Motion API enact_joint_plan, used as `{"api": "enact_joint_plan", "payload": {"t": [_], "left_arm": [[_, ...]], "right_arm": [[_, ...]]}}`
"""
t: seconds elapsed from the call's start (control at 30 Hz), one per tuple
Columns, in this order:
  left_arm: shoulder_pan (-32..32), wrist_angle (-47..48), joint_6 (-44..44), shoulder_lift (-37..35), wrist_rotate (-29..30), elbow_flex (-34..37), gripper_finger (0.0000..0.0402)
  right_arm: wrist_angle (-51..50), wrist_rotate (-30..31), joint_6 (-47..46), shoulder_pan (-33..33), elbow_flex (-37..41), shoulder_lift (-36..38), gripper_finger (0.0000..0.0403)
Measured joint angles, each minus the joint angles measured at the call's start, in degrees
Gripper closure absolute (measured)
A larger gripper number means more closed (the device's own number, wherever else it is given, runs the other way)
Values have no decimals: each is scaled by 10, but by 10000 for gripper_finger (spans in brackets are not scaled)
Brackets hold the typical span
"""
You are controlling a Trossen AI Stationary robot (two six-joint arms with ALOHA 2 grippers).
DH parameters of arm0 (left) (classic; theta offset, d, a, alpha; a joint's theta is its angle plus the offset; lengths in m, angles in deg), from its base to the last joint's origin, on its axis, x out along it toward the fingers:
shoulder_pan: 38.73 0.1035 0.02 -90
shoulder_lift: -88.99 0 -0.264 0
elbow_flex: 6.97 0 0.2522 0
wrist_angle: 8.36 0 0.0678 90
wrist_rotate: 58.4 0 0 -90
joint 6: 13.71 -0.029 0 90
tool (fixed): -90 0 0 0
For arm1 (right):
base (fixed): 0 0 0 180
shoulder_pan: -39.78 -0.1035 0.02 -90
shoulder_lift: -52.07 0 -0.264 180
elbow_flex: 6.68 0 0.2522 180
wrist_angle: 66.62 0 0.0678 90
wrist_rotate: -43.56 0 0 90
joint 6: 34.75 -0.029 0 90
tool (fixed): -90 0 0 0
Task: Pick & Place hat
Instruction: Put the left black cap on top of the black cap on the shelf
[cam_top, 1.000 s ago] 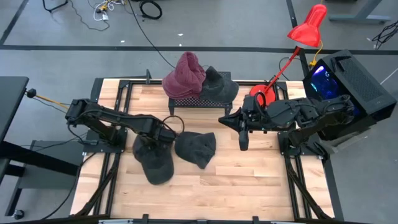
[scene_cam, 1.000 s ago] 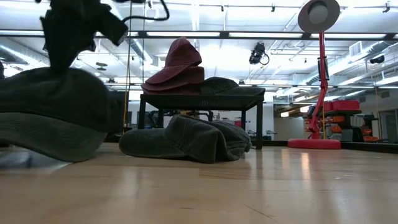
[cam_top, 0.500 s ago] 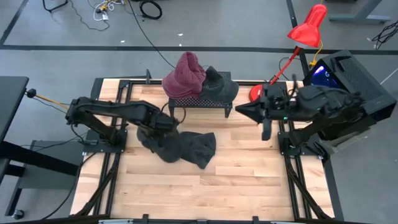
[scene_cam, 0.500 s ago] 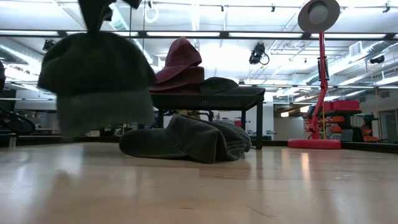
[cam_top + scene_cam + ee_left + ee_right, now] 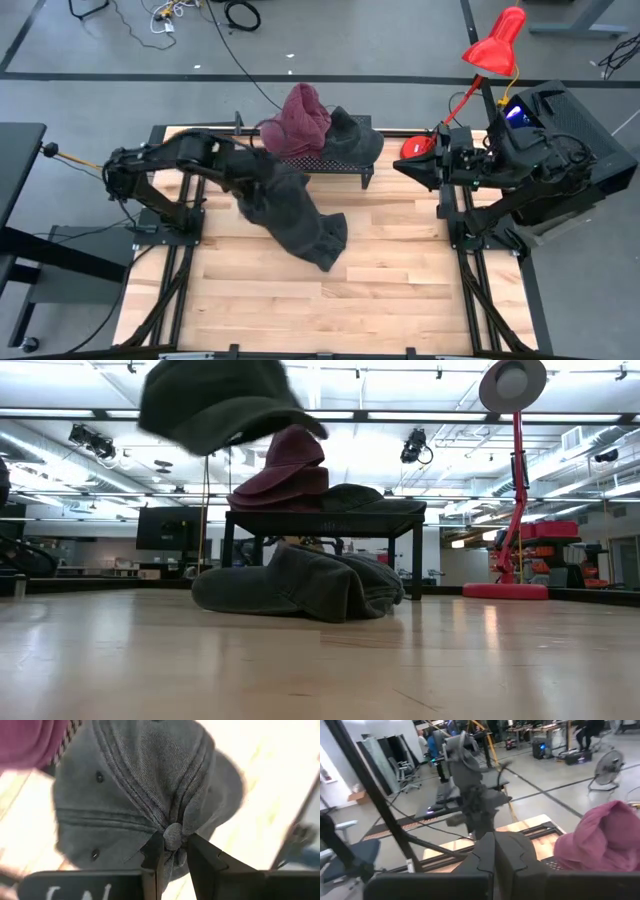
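A dark grey cap (image 5: 285, 200) hangs from my left gripper (image 5: 172, 851), which is shut on it just in front of the black rack (image 5: 312, 163). In the low view the cap (image 5: 220, 400) is high above the table. A second grey hat (image 5: 328, 240) lies crumpled on the wood in front of the rack. A maroon hat (image 5: 298, 118) and a dark hat (image 5: 352, 135) rest on the rack's top. My right gripper (image 5: 400, 167) is shut and holds nothing, raised at the table's right side and pointing left. My left gripper pinches the button at the top of the cap's crown (image 5: 173, 834), with the cloth gathered around it, between its two fingers (image 5: 152, 852). The fingers come from above, slanting down. The cap hangs below them, clear of the table, its brim lowest.
A red desk lamp (image 5: 495, 45) stands at the far right corner, its base (image 5: 418, 148) close to my right gripper. Bare wood (image 5: 330, 310) spreads across the table's near half.
My left gripper has risen and gone toward the far edge and the rack, taking the grey cap with it: the cap, on the wood a second ago, now hangs clear and overlaps the lying hat from above. My right gripper has drawn back toward the table's right edge.
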Motion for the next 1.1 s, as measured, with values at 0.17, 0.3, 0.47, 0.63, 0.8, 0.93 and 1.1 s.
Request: {"api": "enact_joint_plan", "payload": {"t": [0.17, 0.3, 0.47, 0.63, 0.8, 0.93, 1.1], "left_arm": [[14, -48, 1, 0, -2, -56, 330], [22, -83, 2, 0, -2, -85, 333], [39, -167, -16, 0, -28, -104, 333], [59, -269, -24, 1, -76, -104, 331], [83, -330, -28, 10, -99, -103, 330], [105, -379, -30, 13, -117, -103, 330], [136, -441, -30, 19, -121, -103, 330]], "right_arm": [[-6, 13, 14, 0, 0, 0, 396], [-9, 12, 14, 0, 0, 0, 396], [-10, 10, 14, 0, 0, 0, 396], [-14, 10, 14, 0, 0, 0, 396], [-12, 17, 14, 0, 0, 3, 396], [-11, 35, 14, 0, 0, 9, 396], [1, 53, 20, 0, 0, 18, 396]]}}
